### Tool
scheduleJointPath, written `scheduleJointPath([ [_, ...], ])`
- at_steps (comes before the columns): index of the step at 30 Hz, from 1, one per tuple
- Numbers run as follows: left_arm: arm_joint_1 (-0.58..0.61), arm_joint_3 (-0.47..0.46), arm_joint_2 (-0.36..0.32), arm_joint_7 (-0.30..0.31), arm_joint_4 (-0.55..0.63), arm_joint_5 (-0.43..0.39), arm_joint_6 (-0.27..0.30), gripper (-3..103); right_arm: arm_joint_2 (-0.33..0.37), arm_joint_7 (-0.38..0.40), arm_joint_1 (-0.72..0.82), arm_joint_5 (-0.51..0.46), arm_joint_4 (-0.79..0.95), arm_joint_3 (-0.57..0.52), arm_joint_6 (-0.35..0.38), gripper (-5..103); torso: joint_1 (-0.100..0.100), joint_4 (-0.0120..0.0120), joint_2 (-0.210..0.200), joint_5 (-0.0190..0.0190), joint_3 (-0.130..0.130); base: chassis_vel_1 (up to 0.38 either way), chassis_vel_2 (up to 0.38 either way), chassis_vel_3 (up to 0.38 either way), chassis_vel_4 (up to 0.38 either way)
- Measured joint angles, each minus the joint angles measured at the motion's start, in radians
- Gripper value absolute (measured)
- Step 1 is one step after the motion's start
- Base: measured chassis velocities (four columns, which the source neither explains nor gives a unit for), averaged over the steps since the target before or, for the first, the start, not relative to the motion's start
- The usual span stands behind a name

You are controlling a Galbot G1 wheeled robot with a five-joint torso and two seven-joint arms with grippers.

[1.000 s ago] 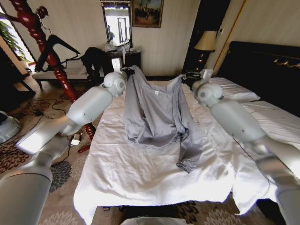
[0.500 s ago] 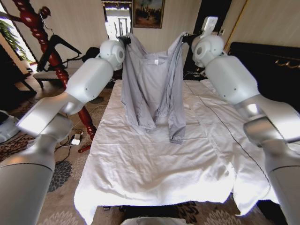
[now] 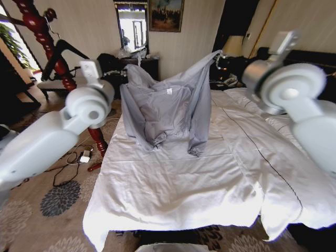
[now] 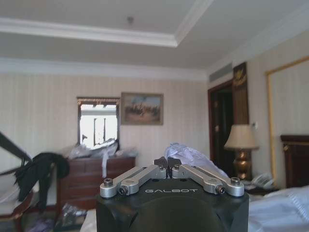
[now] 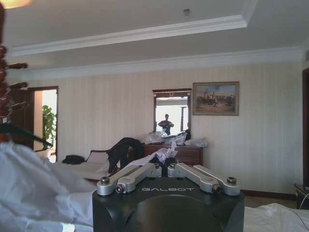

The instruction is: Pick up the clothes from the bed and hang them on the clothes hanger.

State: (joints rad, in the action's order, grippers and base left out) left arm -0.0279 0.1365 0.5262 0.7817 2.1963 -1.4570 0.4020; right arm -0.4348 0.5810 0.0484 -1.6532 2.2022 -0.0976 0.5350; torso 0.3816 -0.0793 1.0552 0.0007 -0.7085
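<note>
Above the bed [image 3: 173, 178], from the head camera, the grey jacket [image 3: 168, 113] hung spread between both raised arms, its hem and one sleeve trailing just over the white duvet. So the pick-up looked done; the laying down on the bed was all left to do, and no hanger was on the jacket. The red coat stand [image 3: 50, 50] stood well apart, off to the robot's left.

From the left wrist, the left tool [image 4: 167, 162] had its fingertips pressed together, pinching a bunch of pale jacket fabric that rose just behind them.

From the right wrist, the right tool [image 5: 164, 168] was likewise closed, nipping a crumpled fold of the jacket, with more grey cloth billowing beside it.
</note>
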Motion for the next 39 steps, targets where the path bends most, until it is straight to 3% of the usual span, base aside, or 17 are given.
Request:
scheduleJointPath([
  [2, 0.048, -0.120, -0.080, 0.005, 0.125, -0.062, 0.017, 0, 0.056, 0.034, 0.013, -0.090, 0.100, -0.062, 0.006, 0, 0.000, 0.0012, 0.000, -0.0007, 0.000, 0.000, 0.000, 0.000, 0.000],
  [3, 0.048, -0.120, -0.080, 0.005, 0.125, -0.062, 0.017, 0, 0.056, 0.034, 0.013, -0.090, 0.100, -0.062, 0.006, 0, 0.000, 0.0012, 0.000, -0.0007, 0.000, 0.000, 0.000, 0.000, 0.000],
  [6, 0.064, -0.228, -0.197, 0.006, 0.233, -0.146, 0.025, 0, 0.081, 0.082, -0.066, -0.198, 0.176, -0.104, 0.008, 0, -0.001, 0.0022, 0.000, -0.0014, 0.000, 0.000, 0.000, 0.000, 0.000],
  [8, 0.054, -0.241, -0.214, 0.006, 0.241, -0.163, 0.025, 0, 0.082, 0.090, -0.102, -0.222, 0.178, -0.106, 0.009, 0, 0.000, 0.0021, 0.000, -0.0016, 0.000, 0.000, 0.000, 0.000, 0.000],
  [11, -0.053, -0.268, -0.257, 0.014, 0.244, -0.260, 0.021, 0, 0.078, 0.126, -0.273, -0.344, 0.145, -0.108, 0.024, 0, 0.000, 0.0012, 0.000, -0.0006, 0.000, 0.000, 0.000, 0.000, 0.000],
  [16, -0.089, -0.255, -0.250, 0.030, 0.224, -0.293, 0.021, 0, 0.079, 0.133, -0.321, -0.380, 0.115, -0.110, 0.037, 0, 0.000, 0.0016, 0.000, -0.0008, 0.000, 0.000, 0.000, 0.000, 0.000],
  [22, -0.026, -0.157, -0.140, 0.066, 0.154, -0.200, 0.048, 0, 0.053, 0.139, -0.119, -0.226, 0.104, -0.128, 0.044, 0, 0.000, 0.0012, 0.000, -0.0005, -0.001, 0.000, 0.000, 0.000, 0.000],
  [26, 0.002, -0.017, -0.016, 0.098, 0.079, -0.099, 0.048, 0, -0.007, 0.135, 0.035, -0.086, 0.105, -0.081, 0.040, 0, 0.001, 0.0016, 0.000, -0.0005, -0.001, 0.000, 0.000, 0.000, 0.000],
  [27, 0.002, -0.017, -0.016, 0.098, 0.079, -0.099, 0.048, 0, -0.007, 0.135, 0.035, -0.086, 0.105, -0.081, 0.040, 0, 0.001, 0.0016, 0.000, -0.0005, -0.001, 0.000, 0.000, 0.000, 0.000],
  [30, 0.080, 0.081, 0.071, 0.108, 0.017, 0.026, 0.042, 0, -0.057, 0.094, 0.161, 0.066, 0.090, -0.049, 0.033, 0, 0.001, 0.0010, 0.000, -0.0009, -0.001, 0.000, 0.000, 0.000, 0.000],
  [31, 0.128, 0.089, 0.096, 0.108, -0.006, 0.068, 0.042, 0, -0.070, 0.069, 0.217, 0.132, 0.077, -0.046, 0.028, 0, 0.001, 0.0009, 0.000, -0.0007, -0.001, 0.000, 0.000, 0.000, 0.000],
  [32, 0.128, 0.089, 0.096, 0.108, -0.006, 0.068, 0.042, 0, -0.070, 0.069, 0.217, 0.132, 0.077, -0.046, 0.028, 0, 0.001, 0.0009, 0.000, -0.0007, -0.001, 0.000, 0.000, 0.000, 0.000],
  [35, 0.311, 0.051, 0.157, 0.100, -0.091, 0.188, 0.044, 0, -0.117, 0.004, 0.390, 0.282, -0.005, -0.025, 0.024, 0, 0.001, 0.0014, 0.000, -0.0005, -0.001, 0.000, 0.000, 0.000, 0.000],
  [38, 0.370, 0.031, 0.184, 0.087, -0.127, 0.220, 0.043, 0, -0.149, -0.009, 0.427, 0.310, -0.054, -0.005, 0.023, 0, 0.000, 0.0016, 0.000, -0.0011, 0.000, 0.000, 0.000, 0.000, 0.000],
  [39, 0.406, 0.022, 0.219, 0.080, -0.159, 0.229, 0.032, 0, -0.193, -0.009, 0.440, 0.329, -0.109, 0.030, 0.021, 0, 0.000, 0.0017, 0.000, -0.0009, 0.000, 0.000, 0.000, 0.000, 0.000],
])
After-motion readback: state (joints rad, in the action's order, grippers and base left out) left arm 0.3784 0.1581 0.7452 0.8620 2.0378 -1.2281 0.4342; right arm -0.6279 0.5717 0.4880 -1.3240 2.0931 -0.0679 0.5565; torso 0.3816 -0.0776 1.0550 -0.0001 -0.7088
